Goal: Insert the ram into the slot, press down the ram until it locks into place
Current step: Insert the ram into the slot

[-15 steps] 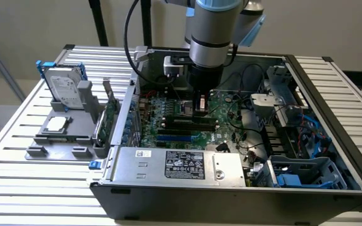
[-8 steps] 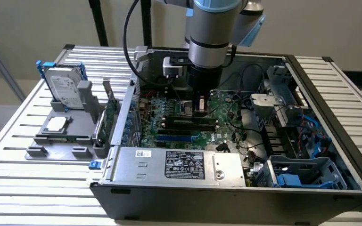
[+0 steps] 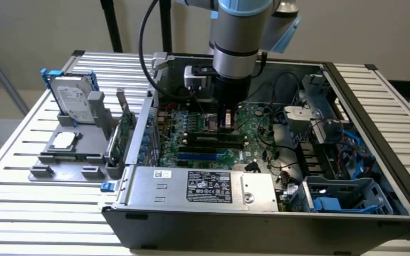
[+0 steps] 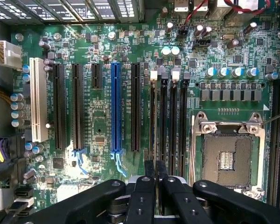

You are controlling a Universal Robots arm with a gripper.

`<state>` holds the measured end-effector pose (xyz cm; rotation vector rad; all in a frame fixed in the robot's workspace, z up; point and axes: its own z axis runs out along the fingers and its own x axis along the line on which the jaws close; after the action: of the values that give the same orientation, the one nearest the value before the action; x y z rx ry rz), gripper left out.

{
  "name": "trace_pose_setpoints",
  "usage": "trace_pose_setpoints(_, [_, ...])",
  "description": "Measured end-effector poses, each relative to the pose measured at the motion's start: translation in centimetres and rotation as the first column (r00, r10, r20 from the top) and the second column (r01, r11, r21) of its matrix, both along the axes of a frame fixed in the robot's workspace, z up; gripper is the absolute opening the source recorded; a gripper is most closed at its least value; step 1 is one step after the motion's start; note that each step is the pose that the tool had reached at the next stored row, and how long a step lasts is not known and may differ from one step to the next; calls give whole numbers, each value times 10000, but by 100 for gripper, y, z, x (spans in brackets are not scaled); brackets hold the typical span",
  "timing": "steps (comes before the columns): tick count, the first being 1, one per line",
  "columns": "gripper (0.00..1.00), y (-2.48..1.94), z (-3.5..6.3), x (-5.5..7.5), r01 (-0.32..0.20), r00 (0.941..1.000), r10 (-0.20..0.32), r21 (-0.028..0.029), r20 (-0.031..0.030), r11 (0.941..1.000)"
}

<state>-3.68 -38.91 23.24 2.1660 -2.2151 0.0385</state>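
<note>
**Jaws.** In the wrist view the gripper (image 4: 155, 164) shows two black fingers (image 4: 149, 179) drawn together with only a thin dark gap between them. They are judged closed. Whether that gap pinches anything cannot be told.

**Slot.** The slot (image 4: 153, 116) lies beneath the fingertips and runs straight away from them. Its long axis is in line with the gap between the jaws. It is the outermost of several parallel black memory sockets. The jaws stand partway along it, somewhat past mid-length.

**Ram.** In the exterior view the ram (image 3: 213, 140) stands on edge in that bank of sockets, directly beneath and in front of the gripper tip. Its long axis lies across the view, parallel to the sockets. The gripper sits a little off the ram's middle, toward the exterior view's right. Contact between jaws and ram cannot be confirmed. By judgement the ram is already entered in the slot. Whether the end clips have latched cannot be told.

**Beyond.** The blue socket (image 4: 115, 107) lies parallel to the slot, near it on one side. The empty processor socket (image 4: 226, 156) lies on the other side of the memory bank. All of these sit on the motherboard (image 4: 98, 46) inside the open computer case (image 3: 262, 226). The case rests on the slatted worktop (image 3: 13, 213).
</note>
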Motion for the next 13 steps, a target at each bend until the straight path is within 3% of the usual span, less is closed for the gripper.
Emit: trace_pose_setpoints(13, [13,-9,-32,0,-1,10000,1,-6,2,10000])
